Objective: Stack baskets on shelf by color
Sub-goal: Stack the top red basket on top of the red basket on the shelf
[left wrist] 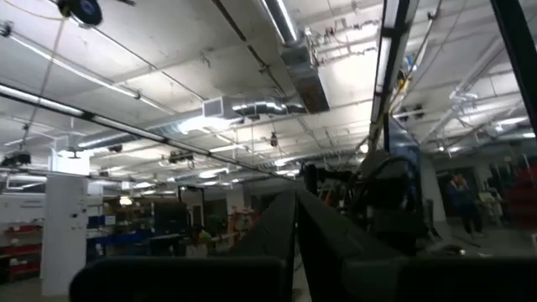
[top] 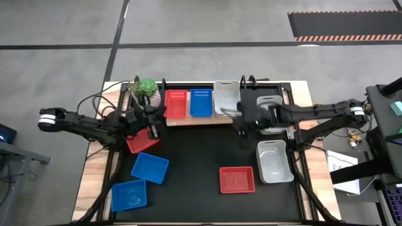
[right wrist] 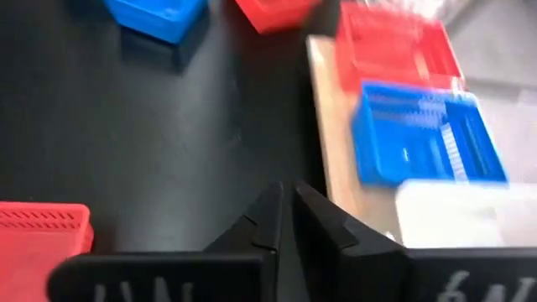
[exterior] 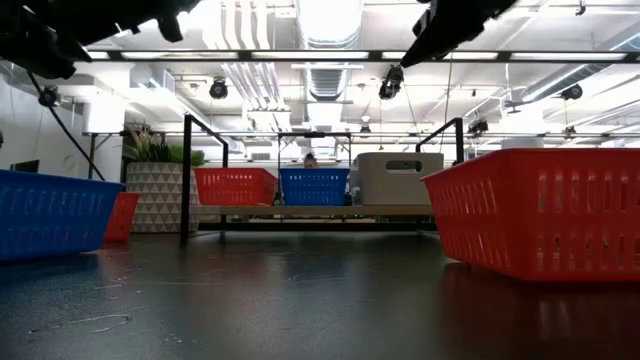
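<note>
On the light-wood shelf (top: 196,119) at the far side, a red basket (top: 176,103), a blue basket (top: 201,102) and a whitish basket (top: 226,97) stand side by side. On the black table lie a tilted red basket (top: 139,143), two blue baskets (top: 149,167) (top: 129,194), another red one (top: 237,179) and a whitish one (top: 273,160). Another whitish basket (top: 270,102) shows partly under the right arm. My left gripper (top: 152,127) (left wrist: 295,226) is shut, beside the tilted red basket, pointing toward the ceiling. My right gripper (top: 240,125) (right wrist: 285,214) is shut above the table, just in front of the shelf's whitish basket (right wrist: 461,210).
A white patterned plant pot (top: 146,89) (exterior: 150,195) stands at the shelf's left end. Black frame posts (exterior: 186,180) rise at the shelf's corners. Bare black tabletop (top: 201,150) lies between the two arms. Cables run along the left arm.
</note>
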Robot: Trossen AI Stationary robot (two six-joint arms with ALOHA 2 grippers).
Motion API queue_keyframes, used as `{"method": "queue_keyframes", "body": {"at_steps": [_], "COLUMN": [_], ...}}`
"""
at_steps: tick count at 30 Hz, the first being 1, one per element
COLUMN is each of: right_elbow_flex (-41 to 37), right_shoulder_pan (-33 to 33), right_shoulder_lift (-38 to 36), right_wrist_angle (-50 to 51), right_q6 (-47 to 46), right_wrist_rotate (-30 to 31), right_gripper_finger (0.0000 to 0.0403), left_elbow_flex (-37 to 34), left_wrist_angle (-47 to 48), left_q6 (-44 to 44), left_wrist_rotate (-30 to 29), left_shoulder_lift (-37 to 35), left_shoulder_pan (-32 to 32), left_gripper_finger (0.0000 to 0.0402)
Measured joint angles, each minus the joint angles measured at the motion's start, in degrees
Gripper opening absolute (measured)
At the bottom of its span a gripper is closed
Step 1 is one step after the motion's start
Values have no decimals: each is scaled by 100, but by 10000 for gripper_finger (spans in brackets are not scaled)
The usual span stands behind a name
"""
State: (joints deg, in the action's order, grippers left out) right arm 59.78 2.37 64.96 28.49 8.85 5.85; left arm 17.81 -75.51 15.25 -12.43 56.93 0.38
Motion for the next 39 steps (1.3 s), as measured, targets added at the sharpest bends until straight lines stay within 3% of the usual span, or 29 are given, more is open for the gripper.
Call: {"method": "queue_keyframes", "body": {"at_steps": [6,11,18,22,26,29,32,35,39], "right_elbow_flex": [-1385,-2027,-2256,-2433,-2664,-2788,-2832,-2851,-2858], "right_shoulder_pan": [195,-80,-424,-442,-442,-442,-442,-442,-442], "right_shoulder_lift": [-434,-771,-1347,-1700,-1986,-2210,-2432,-2591,-2669], "right_wrist_angle": [-2291,-3400,-3472,-3352,-3313,-3312,-3185,-2988,-2923], "right_q6": [943,1728,1834,1700,1710,1815,1774,1728,1715], "right_wrist_rotate": [27,18,-345,-462,-479,-437,-436,-435,-435], "right_gripper_finger": [9,9,9,9,9,9,9,9,9], "left_elbow_flex": [104,149,739,1298,2164,3117,4420,5691,6641], "left_wrist_angle": [249,293,327,1251,3430,6231,9775,12663,15113], "left_q6": [-1212,-2407,-2994,-2992,-2995,-3187,-4025,-5396,-6765], "left_wrist_rotate": [47,52,447,446,253,282,684,929,1000], "left_shoulder_lift": [698,1312,1958,2232,2370,2431,2656,3088,3609], "left_shoulder_pan": [-2,-2,-63,-87,-87,-146,-494,-953,-1476], "left_gripper_finger": [0,0,0,0,0,0,0,0,0]}}
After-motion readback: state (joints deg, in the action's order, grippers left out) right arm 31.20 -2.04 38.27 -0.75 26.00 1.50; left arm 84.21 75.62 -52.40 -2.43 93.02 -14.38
